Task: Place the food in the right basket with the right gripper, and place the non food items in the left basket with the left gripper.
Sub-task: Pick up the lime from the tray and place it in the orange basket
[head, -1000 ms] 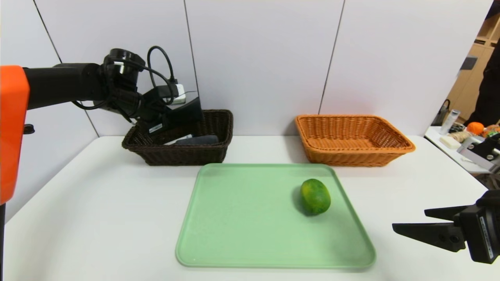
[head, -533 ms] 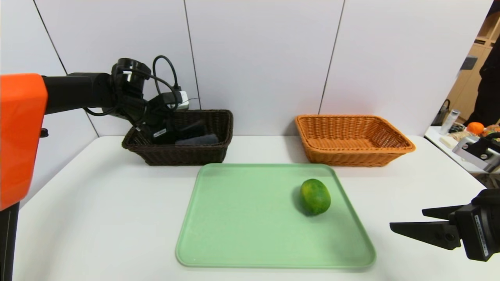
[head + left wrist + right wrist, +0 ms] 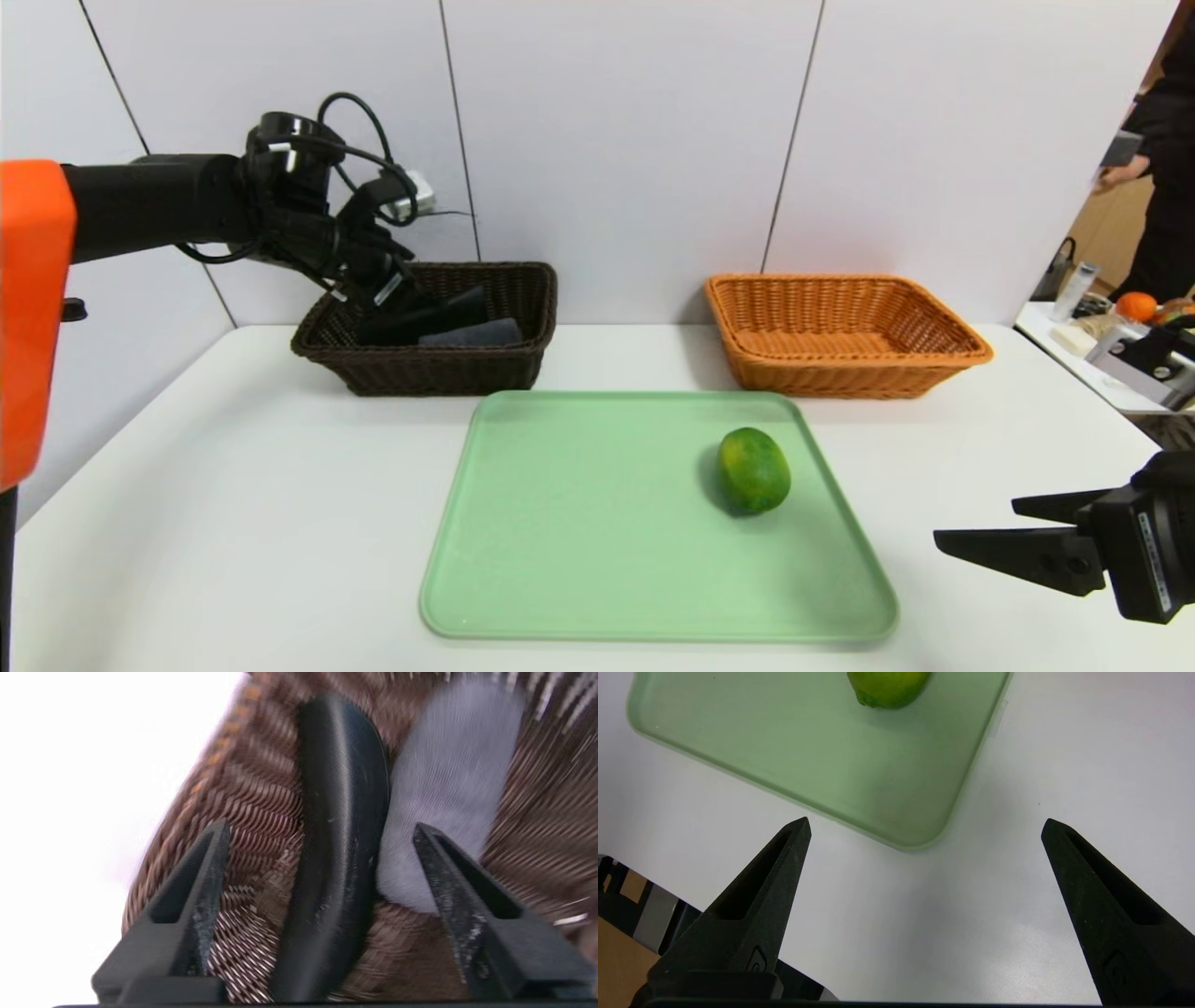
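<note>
Lime (image 3: 753,470) upright-tilted on tray (image 3: 560,560).

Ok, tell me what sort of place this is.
Probably a robot test bench in a lab or office: a bare white table against plain wall panels, with a green tray and two wicker baskets staged for sorting.

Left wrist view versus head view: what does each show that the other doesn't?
Only the left wrist view: the left pincer open, its fingers clear of the black pouch lying beside the grey towel.

Only the head view: the green fruit on the green tray, the orange basket, and the open right pincer low at the right.

Both: the dark brown basket.
</note>
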`<state>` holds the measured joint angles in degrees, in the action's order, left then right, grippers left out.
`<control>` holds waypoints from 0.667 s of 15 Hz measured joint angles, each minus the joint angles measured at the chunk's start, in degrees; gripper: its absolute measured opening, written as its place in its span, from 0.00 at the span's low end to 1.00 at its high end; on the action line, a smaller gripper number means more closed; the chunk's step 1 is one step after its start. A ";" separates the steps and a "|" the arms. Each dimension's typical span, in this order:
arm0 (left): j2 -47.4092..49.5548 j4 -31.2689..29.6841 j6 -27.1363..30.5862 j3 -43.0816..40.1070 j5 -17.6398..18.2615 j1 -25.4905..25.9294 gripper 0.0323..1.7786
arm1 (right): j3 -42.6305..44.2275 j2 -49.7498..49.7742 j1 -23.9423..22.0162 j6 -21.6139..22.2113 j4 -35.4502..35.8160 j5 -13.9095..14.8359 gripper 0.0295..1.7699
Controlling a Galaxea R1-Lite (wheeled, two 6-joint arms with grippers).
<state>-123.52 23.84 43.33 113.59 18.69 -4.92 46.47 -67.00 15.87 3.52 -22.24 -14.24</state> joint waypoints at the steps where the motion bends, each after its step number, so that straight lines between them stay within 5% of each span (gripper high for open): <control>1: 1.30 0.71 -4.27 -0.04 0.27 -0.02 0.81 | 0.13 -0.02 0.00 0.11 0.11 -0.01 0.97; 5: 7.78 9.12 -18.22 -0.50 0.49 -2.38 0.87 | 0.57 -0.20 -0.02 0.16 0.30 -0.04 0.97; 10: 16.08 21.30 -37.16 -5.29 -0.20 -12.35 0.91 | 3.13 -2.10 0.17 0.11 0.41 -0.12 0.97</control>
<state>-107.44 45.14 6.17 108.30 18.49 -17.27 49.60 -69.10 16.04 3.63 -21.82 -14.36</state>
